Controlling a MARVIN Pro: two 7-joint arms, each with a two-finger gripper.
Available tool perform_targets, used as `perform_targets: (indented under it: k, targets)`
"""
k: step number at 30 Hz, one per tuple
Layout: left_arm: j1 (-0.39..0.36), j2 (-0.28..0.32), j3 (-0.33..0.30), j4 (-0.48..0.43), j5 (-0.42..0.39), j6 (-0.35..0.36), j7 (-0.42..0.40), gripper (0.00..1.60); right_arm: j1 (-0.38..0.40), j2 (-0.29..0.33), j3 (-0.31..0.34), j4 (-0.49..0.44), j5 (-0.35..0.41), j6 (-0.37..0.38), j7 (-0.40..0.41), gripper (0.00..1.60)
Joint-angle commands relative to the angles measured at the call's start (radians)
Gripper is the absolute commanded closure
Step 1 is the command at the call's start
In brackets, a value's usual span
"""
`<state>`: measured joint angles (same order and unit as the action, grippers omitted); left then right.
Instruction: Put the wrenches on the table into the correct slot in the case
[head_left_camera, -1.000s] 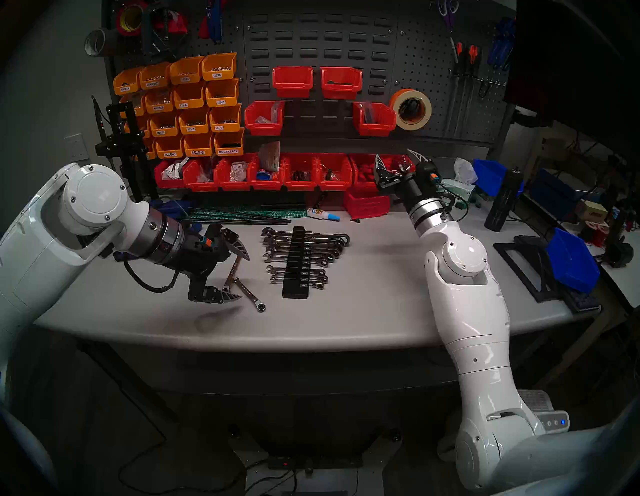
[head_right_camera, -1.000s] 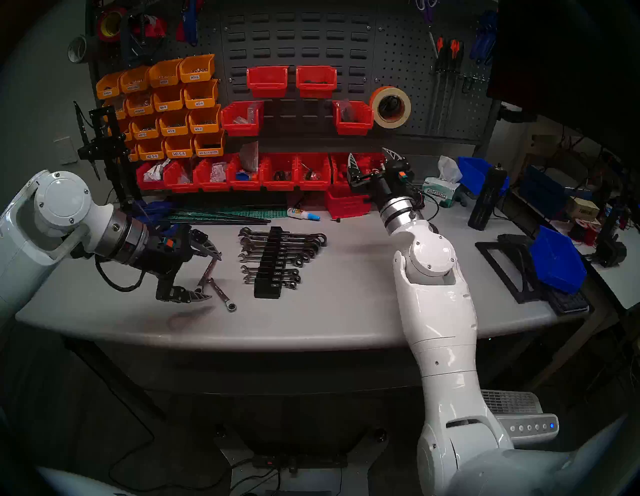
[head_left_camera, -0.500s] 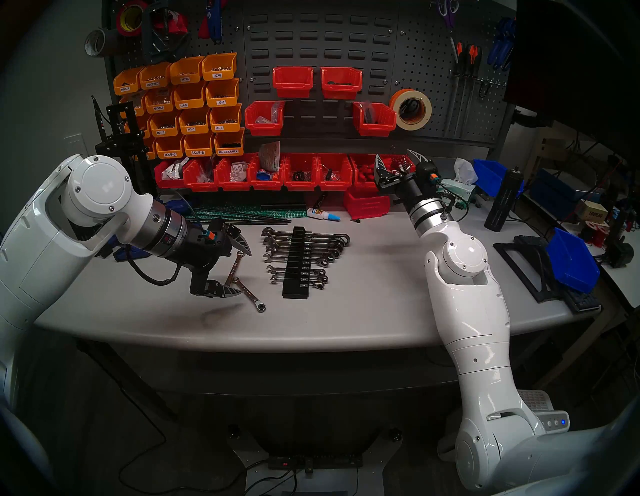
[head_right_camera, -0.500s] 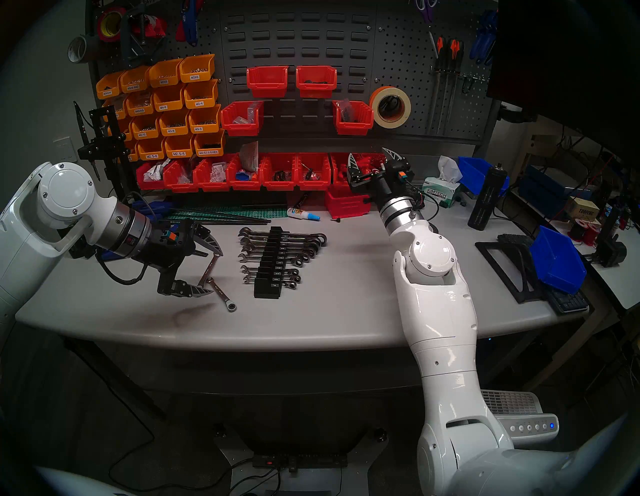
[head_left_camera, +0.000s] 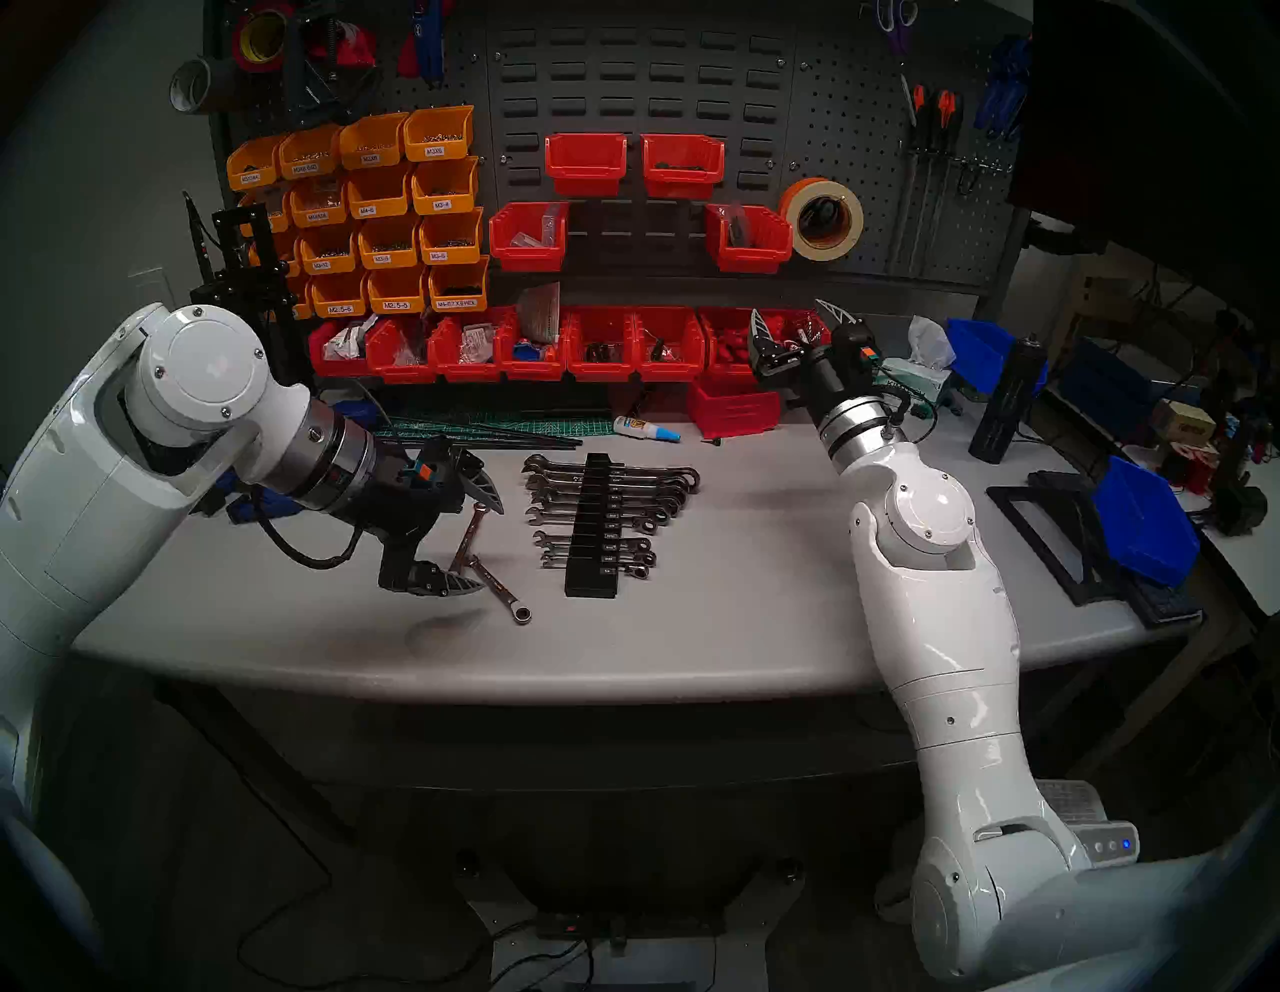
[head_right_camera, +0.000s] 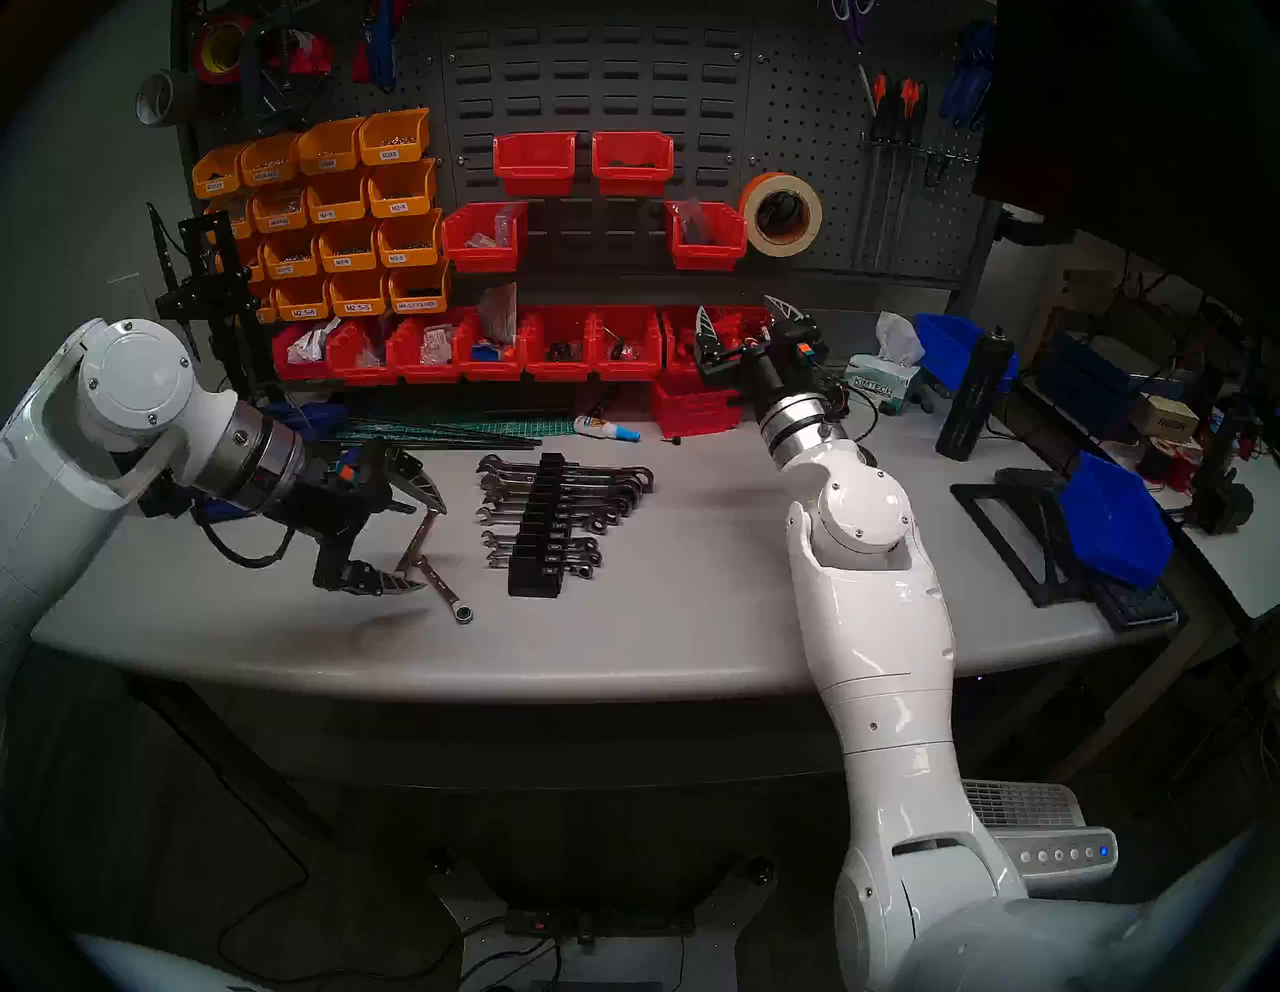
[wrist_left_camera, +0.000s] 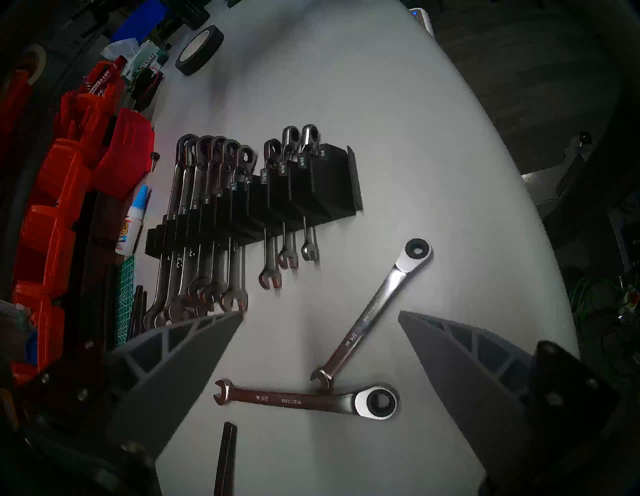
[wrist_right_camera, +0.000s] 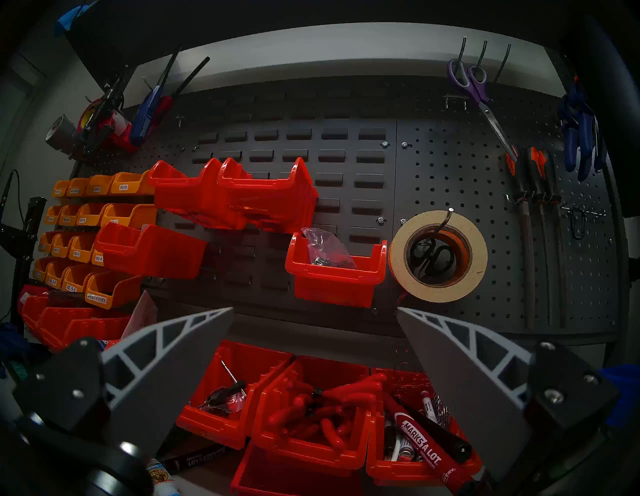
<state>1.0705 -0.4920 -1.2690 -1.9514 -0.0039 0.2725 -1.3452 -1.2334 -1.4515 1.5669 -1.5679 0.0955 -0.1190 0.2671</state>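
Now left gripper hovers wide over two wrenches.
Right gripper, wide and empty, faces bins at upper frame.

2 loose wrenches, 9 racked wrenches, 1 rack, 1 glue btl, 2 tools

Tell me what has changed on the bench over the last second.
The left gripper, open and empty, crept toward the rack and the left arm's elbow end rose. Nothing was grasped or released. The two loose wrenches, the rack and the raised, open right gripper stayed put.
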Motion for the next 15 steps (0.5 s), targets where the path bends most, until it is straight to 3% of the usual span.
perform_targets:
  k: [1,15]
  targets:
    - [-0.022,-0.009,-0.01,0.01,0.018,-0.021,0.022,0.0,0.029,-0.001,-0.002,-0.033,0.0,-0.005,0.001,0.0]
    - [-0.05,-0.042,0.057,0.017,0.089,-0.03,0.002,0.06,0.029,-0.001,-0.002,-0.033,0.0,-0.005,0.001,0.0]
